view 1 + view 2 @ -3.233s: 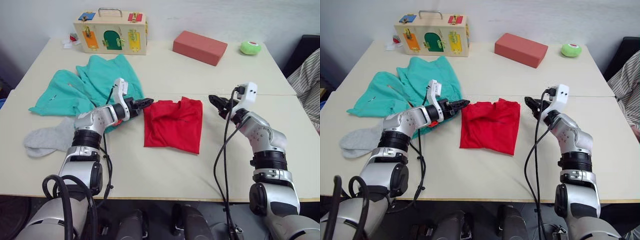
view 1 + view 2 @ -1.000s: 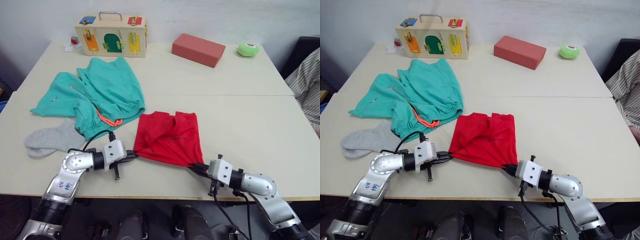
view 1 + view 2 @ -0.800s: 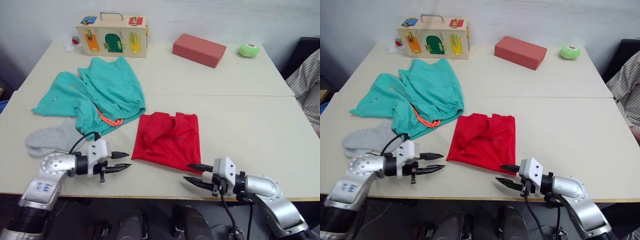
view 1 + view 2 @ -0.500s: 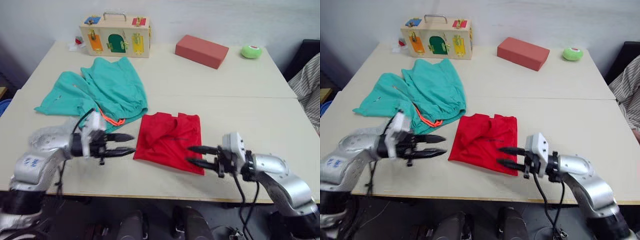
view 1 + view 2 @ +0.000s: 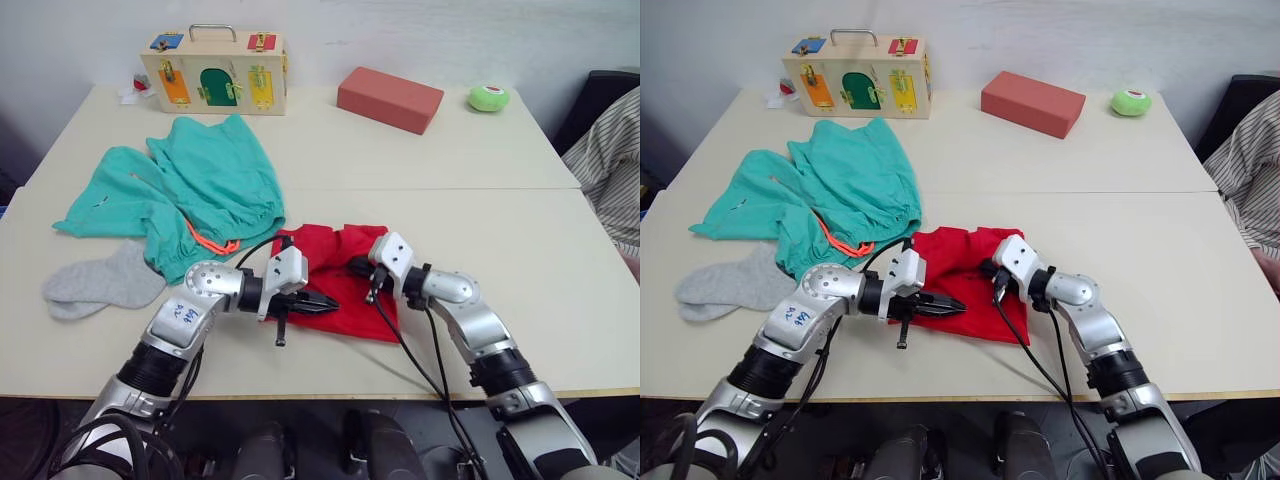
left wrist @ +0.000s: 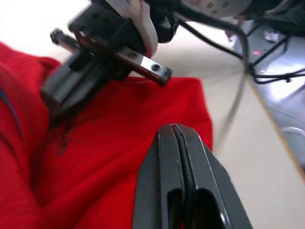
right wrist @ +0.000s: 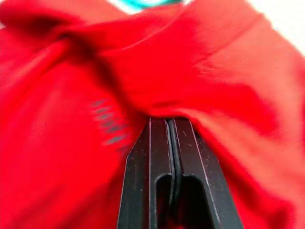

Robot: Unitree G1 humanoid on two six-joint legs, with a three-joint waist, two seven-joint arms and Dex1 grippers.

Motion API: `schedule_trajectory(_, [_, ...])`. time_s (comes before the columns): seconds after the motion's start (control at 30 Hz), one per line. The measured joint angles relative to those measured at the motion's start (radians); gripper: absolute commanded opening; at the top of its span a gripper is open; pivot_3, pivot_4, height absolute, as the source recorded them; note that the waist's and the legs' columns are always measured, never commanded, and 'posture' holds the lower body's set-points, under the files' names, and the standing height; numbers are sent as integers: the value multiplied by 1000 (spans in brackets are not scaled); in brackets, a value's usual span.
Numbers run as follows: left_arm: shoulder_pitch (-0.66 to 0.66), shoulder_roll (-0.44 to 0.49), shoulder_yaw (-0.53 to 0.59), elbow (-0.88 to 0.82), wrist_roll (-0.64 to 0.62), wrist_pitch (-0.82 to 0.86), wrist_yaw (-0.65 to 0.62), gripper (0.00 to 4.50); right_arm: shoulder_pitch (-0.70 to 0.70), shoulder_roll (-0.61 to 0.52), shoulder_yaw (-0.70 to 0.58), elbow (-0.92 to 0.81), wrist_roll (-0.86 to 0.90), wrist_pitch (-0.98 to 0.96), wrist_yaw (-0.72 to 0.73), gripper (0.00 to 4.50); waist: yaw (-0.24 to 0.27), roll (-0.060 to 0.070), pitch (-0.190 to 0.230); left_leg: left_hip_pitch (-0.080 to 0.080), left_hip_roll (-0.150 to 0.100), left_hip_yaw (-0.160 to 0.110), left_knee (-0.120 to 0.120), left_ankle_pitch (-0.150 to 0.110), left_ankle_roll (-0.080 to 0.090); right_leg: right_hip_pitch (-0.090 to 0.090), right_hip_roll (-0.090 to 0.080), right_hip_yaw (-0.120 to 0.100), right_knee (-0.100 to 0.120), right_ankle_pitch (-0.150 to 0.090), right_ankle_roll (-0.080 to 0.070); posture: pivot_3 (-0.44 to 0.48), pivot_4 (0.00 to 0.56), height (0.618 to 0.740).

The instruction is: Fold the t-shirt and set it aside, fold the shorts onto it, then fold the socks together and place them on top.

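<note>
Pale table [image 5: 480,215] fills most of the head view, w/ a white wall behind it.

Left gripper [image 5: 322,300] sits low-centre of frame, over the red cloth. Its fingers are pressed together w/ nothing between them, as the left wrist view shows. Right gripper [image 5: 357,267] is just right of it, fingers also pressed tight, tips poking into a bump in the cloth. Can't tell if any cloth is pinched there.

Both are on the t-shirt [image 5: 340,250], a small red bundle in the middle, near the front edge. Teal shorts [image 5: 205,185] lie spread out at centre-left, orange string near the shirt. Grey socks [image 5: 95,285] are at the far left, next to the shorts. At the back: a wooden latch box [image 5: 213,70] upper left, a red block [image 5: 390,98] top middle, a green ball [image 5: 487,97] upper right. Striped cloth [image 5: 610,150] shows at the right edge.

Step looks like tidying the shirt fold. To do it well: press flat from the middle out, keep the edges lined up, don't drag the bundle. Then slide it aside w/ both grippers so it stays folded.
</note>
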Motion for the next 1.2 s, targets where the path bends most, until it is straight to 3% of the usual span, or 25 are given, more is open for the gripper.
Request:
schedule_trajectory(0.33, [63,-55,101,129,62,-101,165,32,-135,82,-161,246,-18,32,-287,0,-3,0,0,1,0,0,0,0,0,0,-1,0,5,0,0,0,150,740])
schedule_trajectory(0.47, [118,-51,155,113,25,-111,159,32,-137,85,-236,275,17,40,-309,0,-8,0,0,1,0,0,-2,1,0,0,-1,0,5,0,0,0,150,740])
schedule_trajectory(0.6, [160,-28,210,52,-62,-39,112,32,-94,70,-262,160,82,62,-221,0,-8,2,1,1,0,0,-2,1,-1,-1,-1,0,5,0,0,0,150,740])
schedule_trajectory(0.8, [138,25,306,-3,-195,127,78,32,58,23,-202,-190,144,147,-69,0,-1,2,1,1,0,-1,-2,0,-1,-1,-1,0,4,0,0,0,150,740])
schedule_trajectory(1.0, [19,-15,236,73,-119,61,76,32,194,15,-24,-342,70,178,-24,0,2,2,1,0,-1,-1,-2,0,-1,0,-2,0,0,0,0,0,150,740])
schedule_trajectory(1.2, [-129,-113,107,350,42,-112,59,32,261,-18,38,-333,-22,114,-22,0,7,1,1,-1,-1,-1,-2,0,0,-1,-1,-1,-1,0,0,0,150,740])
